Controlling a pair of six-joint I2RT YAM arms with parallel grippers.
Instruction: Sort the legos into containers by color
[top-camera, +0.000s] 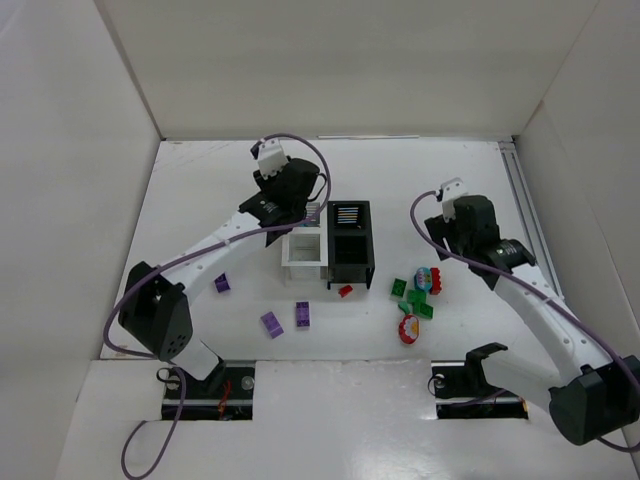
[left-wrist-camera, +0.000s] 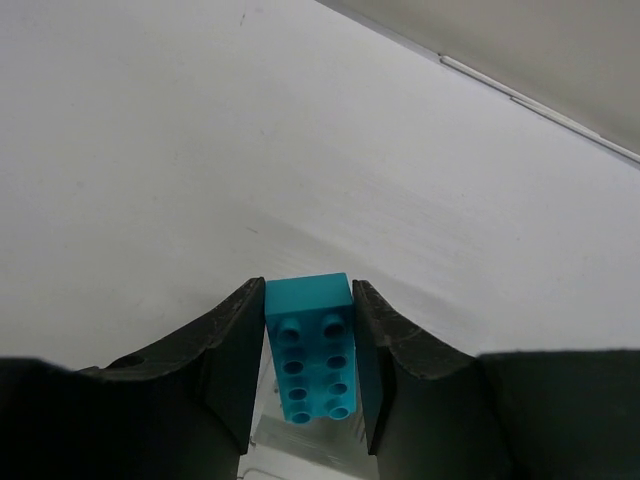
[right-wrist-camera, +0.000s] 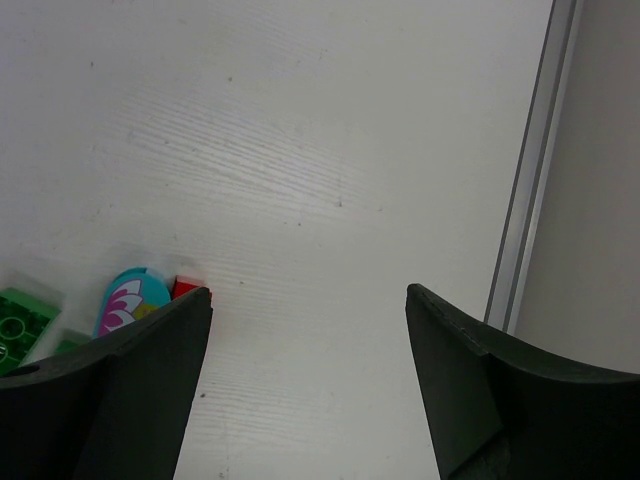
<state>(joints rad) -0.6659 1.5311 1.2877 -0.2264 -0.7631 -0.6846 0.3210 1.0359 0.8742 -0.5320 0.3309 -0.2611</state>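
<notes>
My left gripper (top-camera: 302, 213) is over the back-left bin of the cluster of containers (top-camera: 303, 260) and is shut on a teal brick (left-wrist-camera: 312, 345), held studs towards the camera, with a white bin rim (left-wrist-camera: 300, 445) showing below it. My right gripper (top-camera: 443, 248) is open and empty above the table (right-wrist-camera: 308, 292). A teal round piece (right-wrist-camera: 130, 298), a red brick (right-wrist-camera: 186, 286) and a green brick (right-wrist-camera: 25, 318) lie by its left finger. Purple bricks (top-camera: 271, 324) lie at front left. A red brick (top-camera: 345, 291) lies in front of the black bin (top-camera: 350, 262).
Green bricks (top-camera: 420, 303) and a red-yellow roundish piece (top-camera: 408, 329) lie right of the bins. Another purple brick (top-camera: 222, 283) lies by the left arm. A metal rail (right-wrist-camera: 530, 170) runs along the right wall. White walls enclose the table.
</notes>
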